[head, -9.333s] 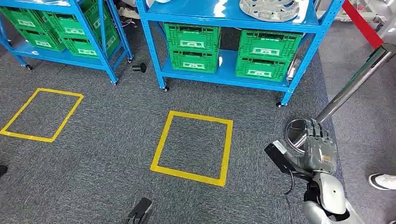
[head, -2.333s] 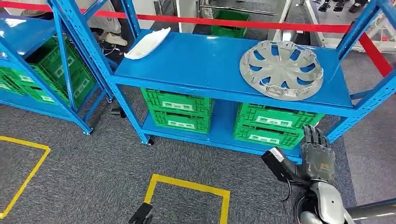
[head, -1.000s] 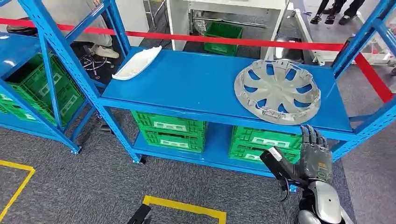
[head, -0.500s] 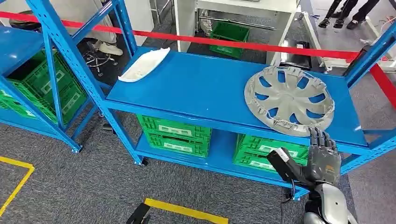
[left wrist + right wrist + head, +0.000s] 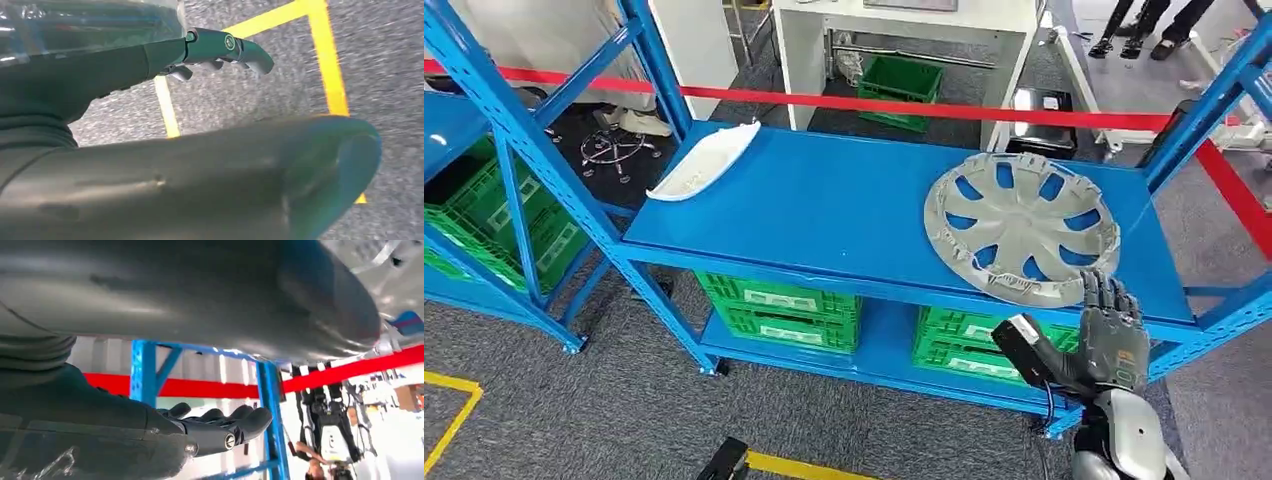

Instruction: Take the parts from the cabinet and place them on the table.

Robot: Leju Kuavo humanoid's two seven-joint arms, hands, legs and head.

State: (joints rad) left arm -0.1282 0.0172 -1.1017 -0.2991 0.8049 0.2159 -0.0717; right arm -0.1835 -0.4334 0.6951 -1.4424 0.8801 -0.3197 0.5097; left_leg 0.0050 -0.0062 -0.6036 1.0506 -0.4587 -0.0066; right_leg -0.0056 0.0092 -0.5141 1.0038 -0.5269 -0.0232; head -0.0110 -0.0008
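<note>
Nearing hubcap (image 5: 1021,225), right hand (image 5: 1109,342) empty.

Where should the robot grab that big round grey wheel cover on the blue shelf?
Probably by the near rim of the wheel cover, coming from the front where the right robot hand is raised, empty. The cover lies flat on the shelf and its edge reaches the shelf's front lip. The gaps between its spokes could let fingers hook in.

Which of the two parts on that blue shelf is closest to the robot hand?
The round grey wheel cover, lying flat at the shelf's right end, just beyond the raised right robot hand. The long white part lies at the far left corner.
</note>
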